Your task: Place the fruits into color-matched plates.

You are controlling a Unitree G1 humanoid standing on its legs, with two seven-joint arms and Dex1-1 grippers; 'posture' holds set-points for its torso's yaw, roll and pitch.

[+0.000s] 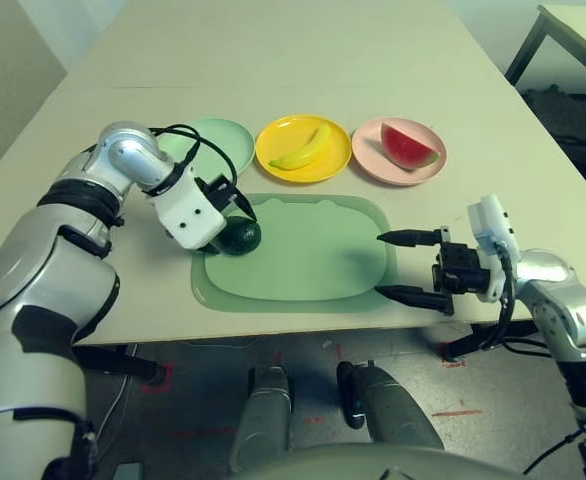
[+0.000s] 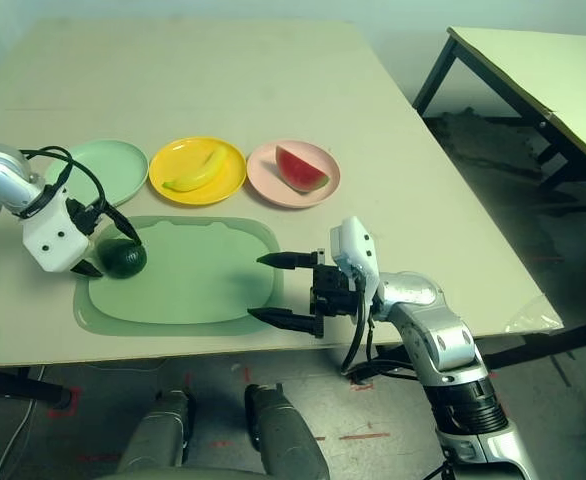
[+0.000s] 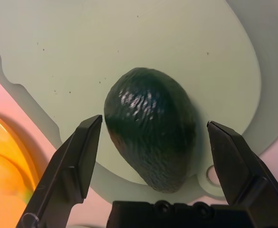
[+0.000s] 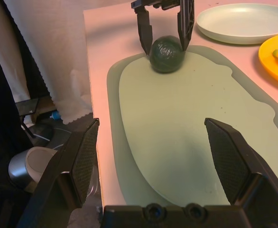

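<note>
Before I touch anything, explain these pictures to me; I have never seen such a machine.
This is a two-armed robot at a table. Two pictures come from its head, looking down; the others come from its wrists, along each gripper's fingers.

On the table, a green mat lies nearest the robot. Beyond it, the yellow plate holds a banana, the pink plate a watermelon wedge, and the mint plate is bare.

The left gripper is open around an avocado lying on the mat, not gripping it. The right gripper is open and empty.
</note>
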